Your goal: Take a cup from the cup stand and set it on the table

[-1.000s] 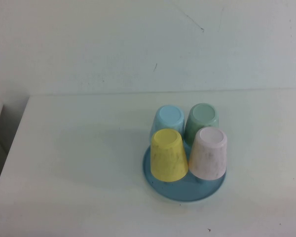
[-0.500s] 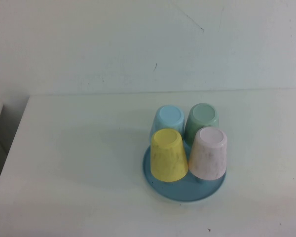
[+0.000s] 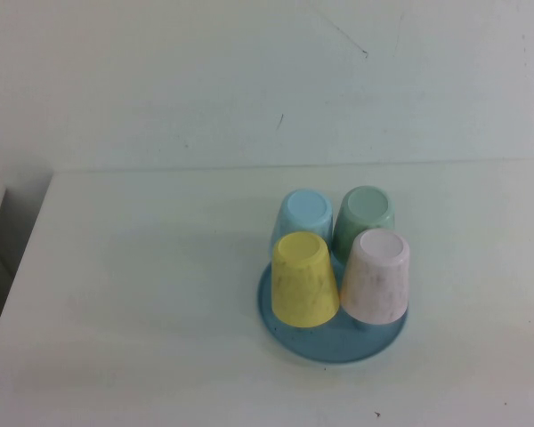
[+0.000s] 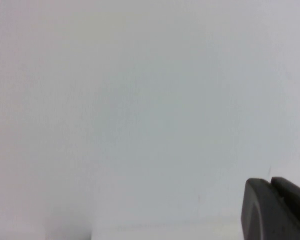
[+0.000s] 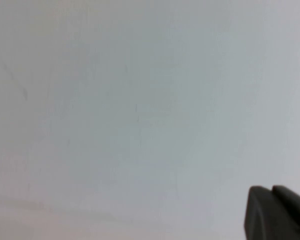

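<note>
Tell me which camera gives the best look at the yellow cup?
The high view: the yellow cup stands upside down, unobstructed, at the front left of the cup stand. The wrist views show none of it, only blank pale surface and a dark corner of the left end effector and right end effector, both away from the cups.

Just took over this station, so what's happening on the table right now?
Nothing is being handled yet. Four cups sit upside down on the cup stand on the table: the yellow cup front left, a pink cup front right, a blue cup and a green cup behind. Neither arm shows in the high view. The left gripper and right gripper each show only at their own wrist view's corner, away from the stand.
</note>
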